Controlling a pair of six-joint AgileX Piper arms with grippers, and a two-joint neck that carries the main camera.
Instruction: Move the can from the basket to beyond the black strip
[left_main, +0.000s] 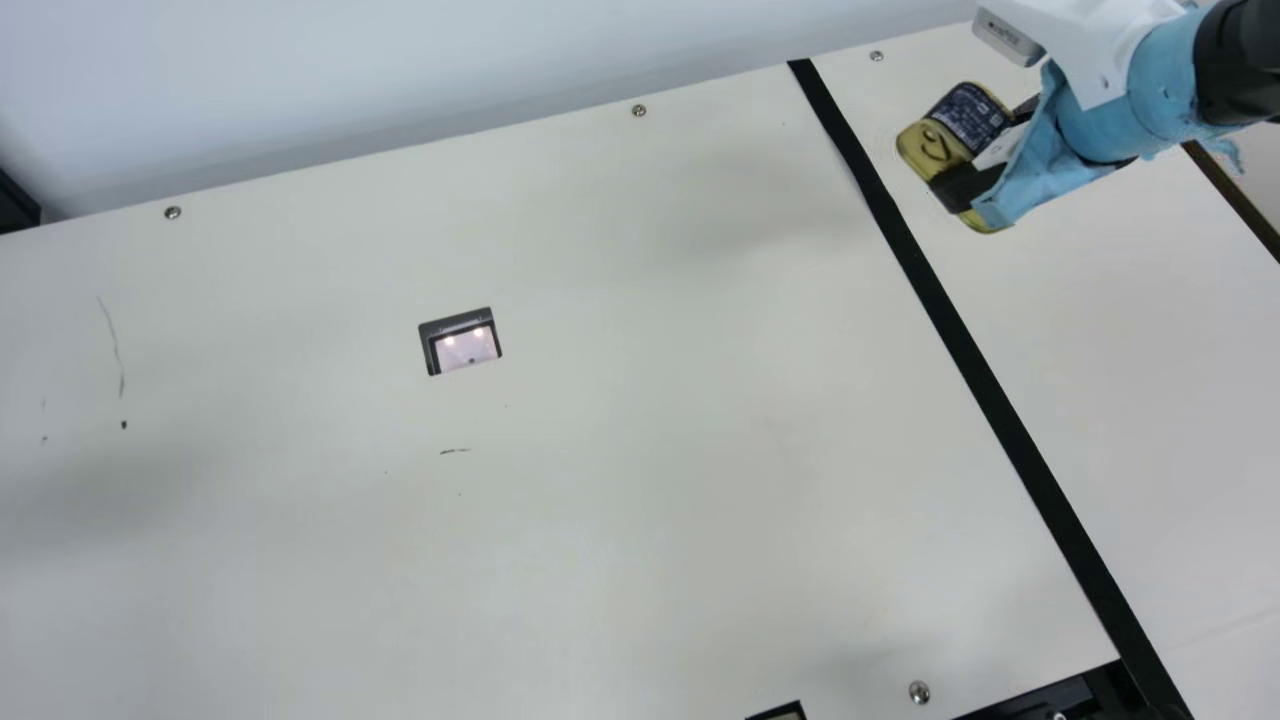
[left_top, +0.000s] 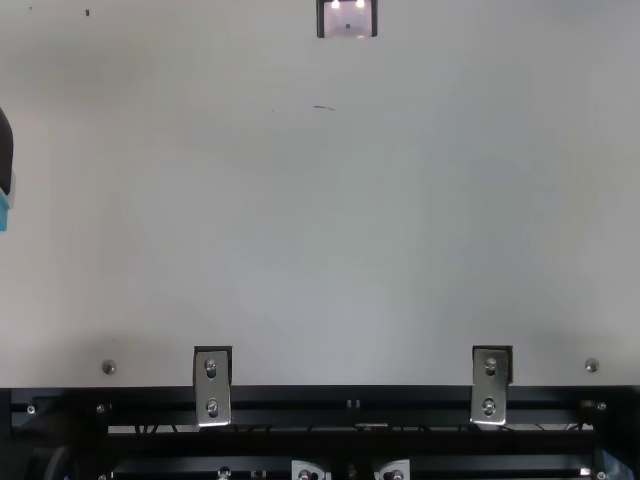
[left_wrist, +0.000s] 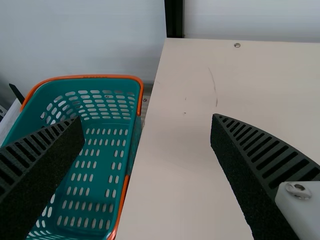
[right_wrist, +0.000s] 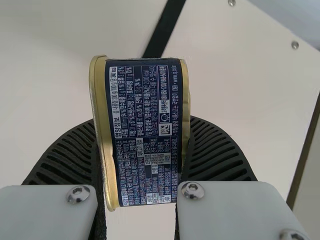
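A: You have the can (left_main: 925, 150) on the far right, beyond the black strip (left_main: 973, 365), with your right gripper (right_wrist: 142, 125) clamped on its sides.

B: And your left one?

A: Your left gripper (left_wrist: 146, 120) has its fingers well apart, by the green basket (left_wrist: 80, 76) that sits next to the table (left_main: 600, 500). The right is the one to watch.

B: So where does it go wrong for you?

A: Height, I'd say. I can't tell whether the can touches the table; let go with air beneath it and it may drop, tip and tumble left, onto the strip.

B: Pressing too low?

A: Then the base jams on the tabletop and the can twists in your grip, likely with such smooth sides. Last trap: you back off before both fingers clear, one snags the rim and drags the can along.

B: Lower gently, open wide, then lift away!
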